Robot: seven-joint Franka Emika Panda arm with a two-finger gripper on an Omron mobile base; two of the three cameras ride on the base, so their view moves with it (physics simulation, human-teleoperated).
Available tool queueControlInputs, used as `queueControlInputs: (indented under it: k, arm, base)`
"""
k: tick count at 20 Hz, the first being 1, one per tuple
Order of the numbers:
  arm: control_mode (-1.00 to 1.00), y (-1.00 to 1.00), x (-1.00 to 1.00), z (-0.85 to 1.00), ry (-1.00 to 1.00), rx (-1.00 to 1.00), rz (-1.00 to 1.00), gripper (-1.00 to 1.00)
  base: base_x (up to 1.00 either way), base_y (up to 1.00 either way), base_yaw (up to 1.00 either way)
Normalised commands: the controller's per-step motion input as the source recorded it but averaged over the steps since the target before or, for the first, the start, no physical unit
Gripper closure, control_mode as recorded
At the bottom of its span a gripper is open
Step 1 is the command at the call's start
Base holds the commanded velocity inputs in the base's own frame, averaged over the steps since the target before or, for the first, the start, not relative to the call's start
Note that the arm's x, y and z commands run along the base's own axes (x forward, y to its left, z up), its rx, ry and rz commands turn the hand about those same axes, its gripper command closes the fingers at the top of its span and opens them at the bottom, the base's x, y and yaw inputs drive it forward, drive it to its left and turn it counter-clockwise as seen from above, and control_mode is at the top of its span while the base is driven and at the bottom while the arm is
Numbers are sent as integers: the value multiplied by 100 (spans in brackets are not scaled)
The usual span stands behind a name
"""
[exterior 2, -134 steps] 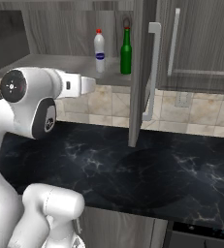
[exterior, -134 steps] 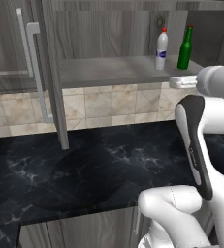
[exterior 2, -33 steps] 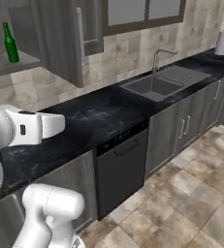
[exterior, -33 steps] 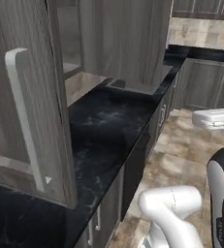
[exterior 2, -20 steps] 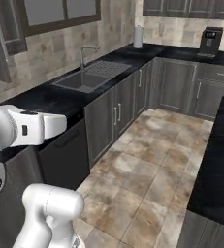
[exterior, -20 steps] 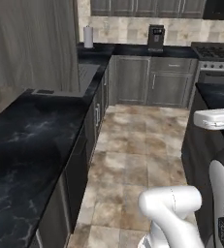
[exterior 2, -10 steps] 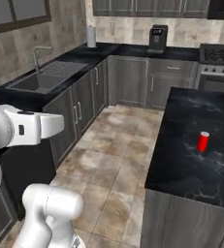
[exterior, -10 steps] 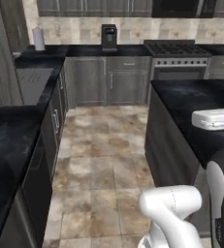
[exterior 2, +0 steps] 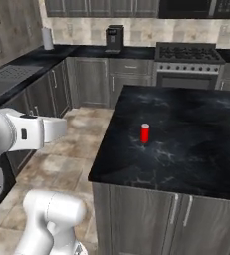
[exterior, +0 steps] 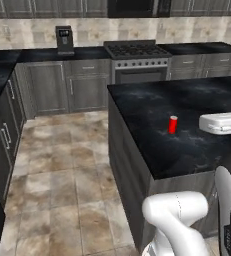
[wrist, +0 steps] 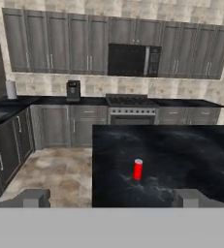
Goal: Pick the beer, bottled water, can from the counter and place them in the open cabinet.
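The can stands upright and alone on the black marble desk of the island, set in from the near-left corner and with bare stone all around it. You see it again in the right base view, toward the left side of the slab, and in the hand view, low and just right of centre.

By the look of it, you are in the approach step for the can: nothing is held, and the arm rides high and tucked close to the base. The claw is spread wide and empty, its two finger tips rising at the bottom of the hand view, one to each side. The can lies ahead of the claw and between the lines of those two tips, but well apart from them, with a stretch of desk in between.

Your next move likely calls for closing in on the island, then reaching forward and down so the spread fingers straddle the can's body. Keep it centred as you go; it is short, so come in low.
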Motion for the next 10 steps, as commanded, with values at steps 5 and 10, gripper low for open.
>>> queueControlInputs:
  k: [5,10]
  arm:
    - [100,0,0,0,0,0,0,-100]
    - [100,0,0,0,0,0,0,-100]
  base:
    - [22,-52,-21]
    - [49,-52,-17]
